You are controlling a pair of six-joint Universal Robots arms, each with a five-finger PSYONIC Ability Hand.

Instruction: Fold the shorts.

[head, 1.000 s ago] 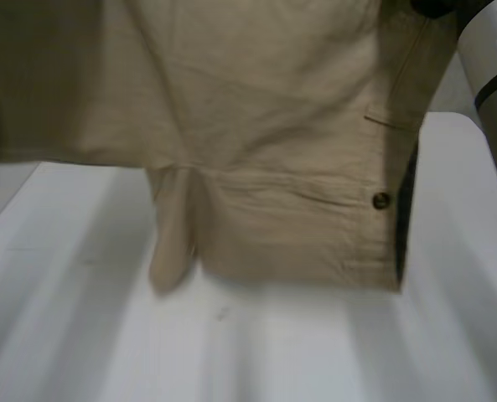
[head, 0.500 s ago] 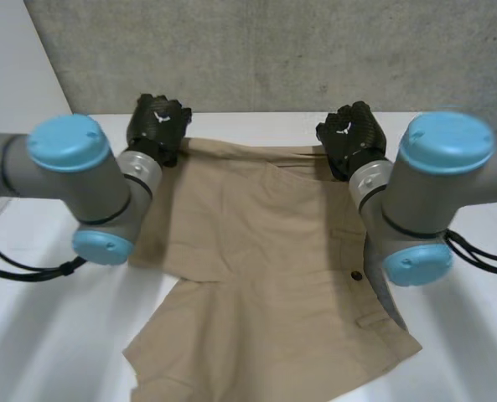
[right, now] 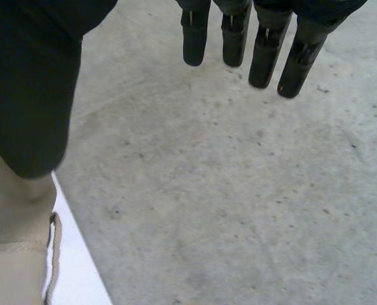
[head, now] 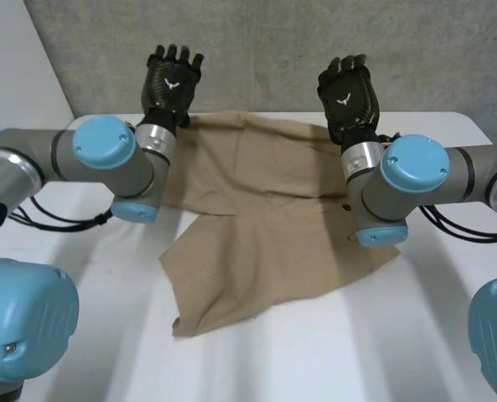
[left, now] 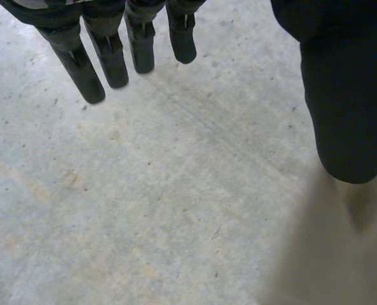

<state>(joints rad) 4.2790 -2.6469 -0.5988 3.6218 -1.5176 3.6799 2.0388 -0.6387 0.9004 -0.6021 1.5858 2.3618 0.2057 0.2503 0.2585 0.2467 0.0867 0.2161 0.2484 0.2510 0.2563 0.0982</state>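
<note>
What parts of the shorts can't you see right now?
Head view: the shorts have one side edge under the left arm, the other under the right arm.
Left wrist view: shorts cut off by the frame edge, beside the left hand.
Right wrist view: shorts partly behind the right hand, cut off too.

No legible text, numbers or brand names. Small white wing-shaped emblem (head: pixel 173 83) printed on back of left hand (head: pixel 169 69); matching emblem on back of right hand (head: pixel 354 87). No lettering discernible in either.
</note>
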